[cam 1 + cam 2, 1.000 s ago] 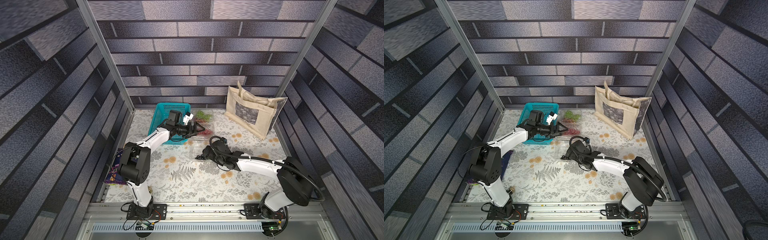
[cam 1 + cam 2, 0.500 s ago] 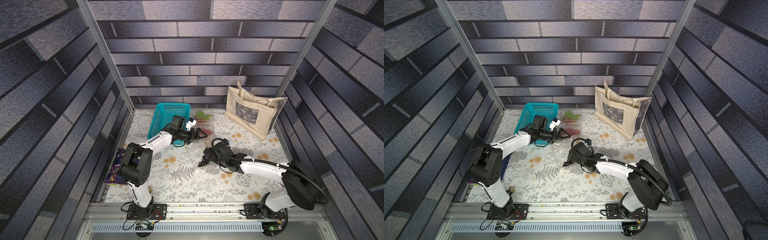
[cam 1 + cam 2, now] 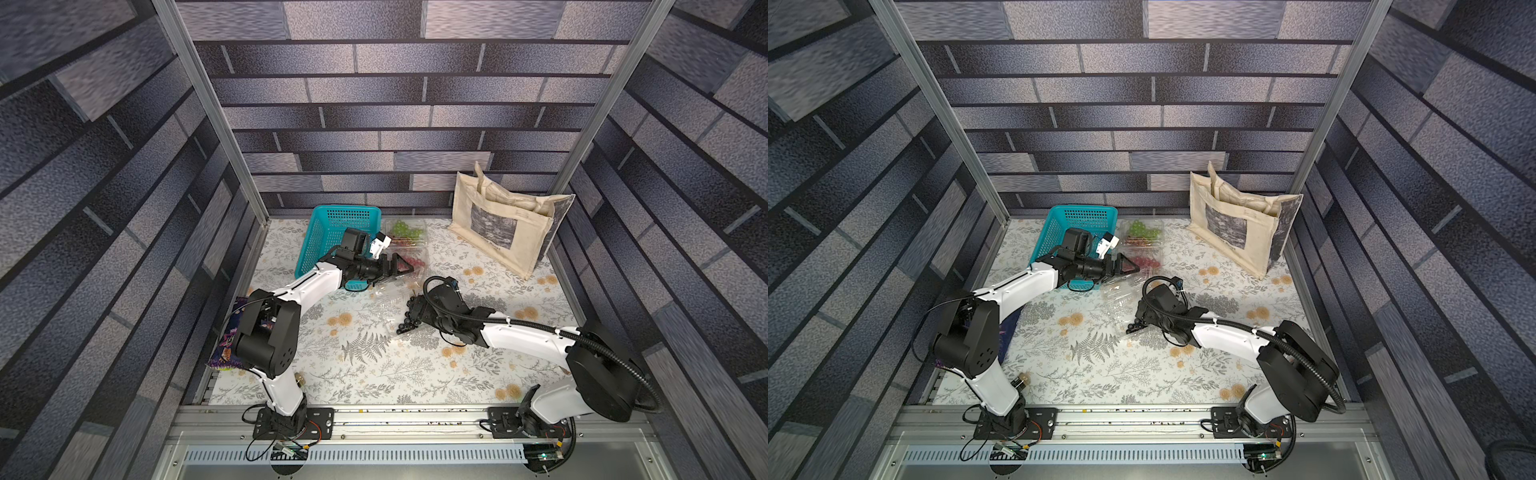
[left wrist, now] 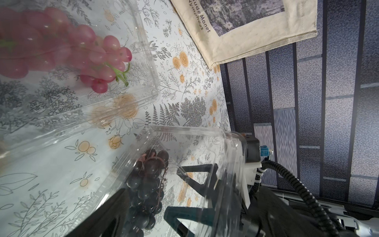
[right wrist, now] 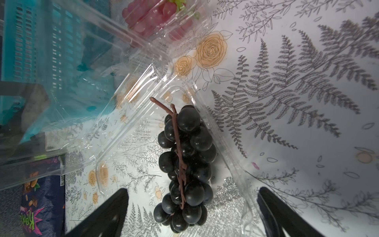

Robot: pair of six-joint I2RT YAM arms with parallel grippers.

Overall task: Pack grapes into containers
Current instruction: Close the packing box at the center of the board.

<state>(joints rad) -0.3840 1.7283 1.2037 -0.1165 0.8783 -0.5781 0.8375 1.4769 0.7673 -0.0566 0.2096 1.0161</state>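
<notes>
A black-purple bunch of grapes (image 5: 184,160) lies in an open clear container (image 5: 233,170) at mid table, seen in both top views (image 3: 407,322) (image 3: 1136,326). My right gripper (image 5: 193,190) is open, its fingers (image 5: 106,213) wide on either side of the bunch's end without touching it. A red bunch (image 4: 86,55) rests in a second clear container (image 4: 143,100) just behind. My left gripper (image 3: 404,266) hovers open at that container's near edge. Green grapes (image 3: 401,227) sit in a third container at the back.
A teal basket (image 3: 332,232) stands at the back left under my left arm. A beige tote bag (image 3: 505,226) leans at the back right. A purple snack bag (image 3: 226,332) lies at the table's left edge. The black bunch's lid (image 5: 86,127) hangs open toward the basket.
My right gripper and the black bunch have shifted a little toward the table's front. My left arm has moved slightly toward the table's front. Both grippers stayed open.
</notes>
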